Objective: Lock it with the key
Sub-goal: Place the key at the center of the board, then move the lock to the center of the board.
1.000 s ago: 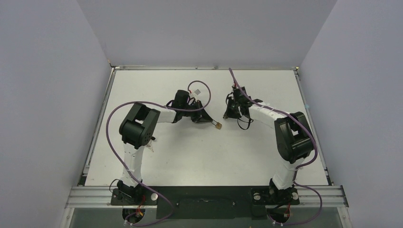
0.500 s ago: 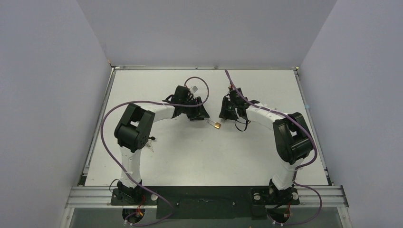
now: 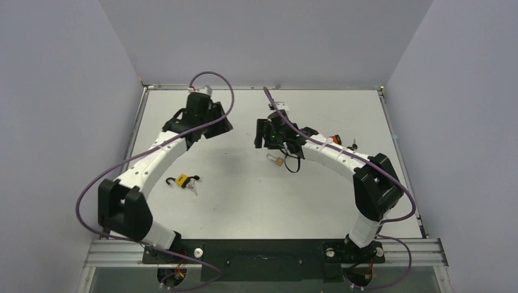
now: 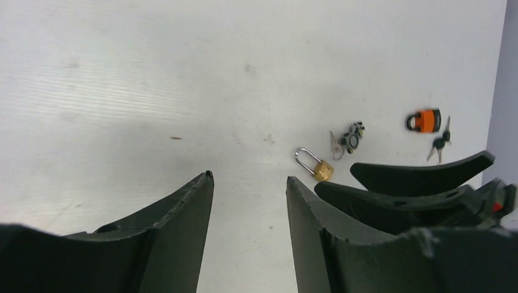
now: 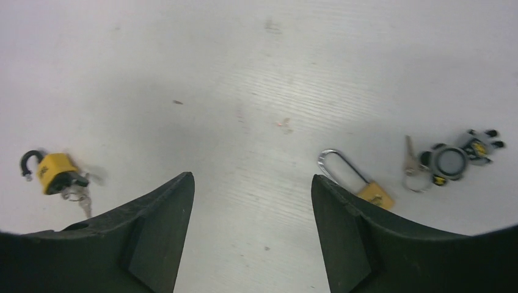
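A small brass padlock [image 3: 276, 160] [image 4: 317, 166] [image 5: 360, 183] with a silver shackle lies flat on the white table. A key ring [image 4: 347, 139] [image 5: 446, 161] with a round fob rests just beside it. My right gripper [image 5: 252, 177] [image 3: 267, 132] hovers open above the table, the padlock by its right finger; nothing is between the jaws. My left gripper [image 4: 249, 178] [image 3: 211, 123] stands open and empty at the back left, well away from the padlock.
A yellow padlock [image 3: 181, 180] [image 5: 52, 171] with a black shackle and keys [image 5: 82, 186] at its base lies front left. An orange padlock [image 3: 334, 139] [image 4: 424, 120] and dark keys [image 4: 441, 141] lie to the right. The right gripper's fingers [image 4: 421, 174] show in the left wrist view.
Both grippers opened and the brass padlock now lies free on the table. The left arm swung away to the back left, uncovering the yellow padlock. The right gripper shifted left.
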Action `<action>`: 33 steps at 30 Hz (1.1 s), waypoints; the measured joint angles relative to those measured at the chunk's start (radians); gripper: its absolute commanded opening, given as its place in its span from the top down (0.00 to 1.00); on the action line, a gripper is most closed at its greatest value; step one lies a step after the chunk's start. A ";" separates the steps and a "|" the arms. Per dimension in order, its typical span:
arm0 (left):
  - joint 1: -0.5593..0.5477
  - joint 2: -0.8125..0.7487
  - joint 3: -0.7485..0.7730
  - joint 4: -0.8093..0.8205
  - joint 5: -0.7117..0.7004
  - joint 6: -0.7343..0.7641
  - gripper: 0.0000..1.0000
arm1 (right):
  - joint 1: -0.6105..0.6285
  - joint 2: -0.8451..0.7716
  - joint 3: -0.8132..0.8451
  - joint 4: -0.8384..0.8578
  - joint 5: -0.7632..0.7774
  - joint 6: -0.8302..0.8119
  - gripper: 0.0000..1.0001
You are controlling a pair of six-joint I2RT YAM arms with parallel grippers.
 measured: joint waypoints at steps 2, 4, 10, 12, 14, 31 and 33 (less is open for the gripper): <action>0.050 -0.110 0.001 -0.072 -0.065 0.013 0.55 | 0.063 0.024 0.048 0.016 0.018 0.012 0.35; 0.100 -0.203 0.003 -0.139 -0.116 0.027 0.54 | 0.119 0.072 0.102 0.046 0.024 0.021 0.37; 0.195 -0.396 0.032 -0.306 -0.183 0.054 0.54 | 0.241 0.277 0.256 0.151 -0.058 -0.010 0.39; 0.219 -0.441 0.042 -0.338 -0.190 0.058 0.54 | 0.271 0.351 0.309 0.173 -0.109 -0.049 0.42; 0.241 -0.486 0.045 -0.362 -0.197 0.059 0.54 | 0.295 0.416 0.356 0.187 -0.162 -0.087 0.43; 0.274 -0.550 0.045 -0.426 -0.164 0.060 0.55 | 0.365 0.640 0.607 0.162 -0.365 -0.218 0.54; 0.274 -0.550 0.045 -0.427 -0.161 0.060 0.54 | 0.367 0.655 0.611 0.151 -0.369 -0.220 0.57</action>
